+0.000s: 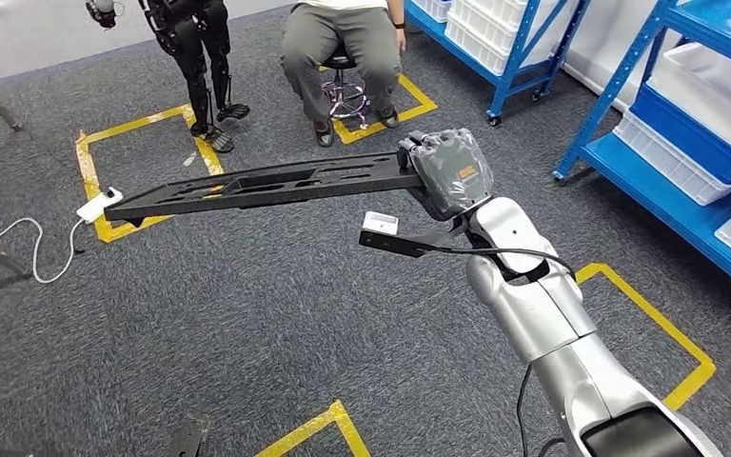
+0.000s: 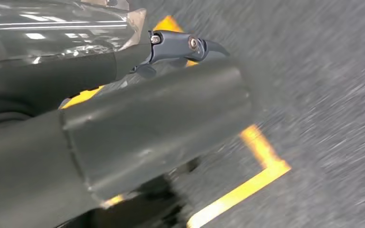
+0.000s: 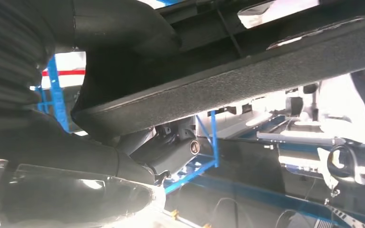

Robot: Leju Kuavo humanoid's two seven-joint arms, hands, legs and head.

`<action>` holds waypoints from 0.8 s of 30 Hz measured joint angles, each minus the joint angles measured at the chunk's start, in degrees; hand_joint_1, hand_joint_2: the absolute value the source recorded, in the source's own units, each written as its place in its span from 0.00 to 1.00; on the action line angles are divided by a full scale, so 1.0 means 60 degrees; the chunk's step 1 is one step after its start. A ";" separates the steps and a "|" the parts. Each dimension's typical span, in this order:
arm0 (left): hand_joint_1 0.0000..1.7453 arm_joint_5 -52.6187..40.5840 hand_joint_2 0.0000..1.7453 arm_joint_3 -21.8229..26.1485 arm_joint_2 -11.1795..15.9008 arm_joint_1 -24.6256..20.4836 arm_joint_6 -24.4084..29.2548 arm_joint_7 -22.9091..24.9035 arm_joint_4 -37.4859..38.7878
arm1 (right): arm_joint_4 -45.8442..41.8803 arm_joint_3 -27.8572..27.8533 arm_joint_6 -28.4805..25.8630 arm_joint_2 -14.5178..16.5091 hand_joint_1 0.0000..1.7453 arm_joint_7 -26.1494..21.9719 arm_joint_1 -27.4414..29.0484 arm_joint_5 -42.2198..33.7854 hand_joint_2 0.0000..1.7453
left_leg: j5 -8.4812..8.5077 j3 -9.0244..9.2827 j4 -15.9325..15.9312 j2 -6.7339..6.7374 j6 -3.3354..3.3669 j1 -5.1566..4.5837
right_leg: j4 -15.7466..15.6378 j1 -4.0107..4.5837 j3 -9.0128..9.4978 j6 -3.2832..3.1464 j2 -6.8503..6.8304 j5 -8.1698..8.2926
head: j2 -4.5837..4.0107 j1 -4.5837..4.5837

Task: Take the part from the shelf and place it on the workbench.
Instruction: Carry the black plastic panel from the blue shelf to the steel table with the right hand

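The part [image 1: 247, 186] is a long flat black bracket with cut-outs, held level above the carpet and reaching out to the left. My right hand [image 1: 452, 171], wrapped in clear plastic, grips its right end. In the right wrist view the part's rough black edge [image 3: 247, 76] crosses the picture, with my right hand [image 3: 123, 142] closed around it from beneath. My left hand [image 2: 123, 118] hangs over the grey floor, thumb and a dark finger [image 2: 185, 45] apart with nothing between them.
A person sits on a stool [image 1: 343, 38] straight ahead, beside the legs of another black robot [image 1: 200, 57]. Blue shelves with white bins [image 1: 685, 133] stand to the right. Yellow tape squares [image 1: 133, 129] mark the carpet. A white power strip [image 1: 98, 205] and its cable lie at the left.
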 joint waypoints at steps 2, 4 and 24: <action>0.00 -0.0012 0.00 -0.0004 0.0033 0.0064 -0.0222 0.0240 0.0005 | 0.0016 0.0041 0.0002 0.0063 0.99 0.0008 -0.0048 -0.0010 1.00 | 0.0079 0.0014 -0.0081 -0.0150 0.0144 0.0013 | 0.0174 -0.0038 -0.0100 0.0066 0.0091 -0.0141 | 0.0000 0.0002; 0.00 -0.0034 0.00 -0.0005 0.0068 0.0084 -0.0328 0.0632 0.0006 | 0.0031 0.0087 0.0021 0.0075 0.99 0.0021 -0.0069 -0.0011 1.00 | 0.0155 0.0029 -0.0158 -0.0324 0.0265 0.0056 | 0.1034 -0.0132 -0.0497 0.0079 0.0475 -0.0587 | 0.0000 0.0017; 0.00 -0.0276 0.00 -0.0025 0.0312 0.0257 -0.0283 0.1943 0.0042 | -0.0084 0.0409 0.0351 0.0069 0.99 0.0304 0.0089 0.0278 1.00 | -0.0784 -0.1166 0.2231 -0.0423 -0.0156 0.0116 | 0.0045 -0.0179 -0.0045 -0.0166 0.0488 0.0052 | 0.0000 -0.0052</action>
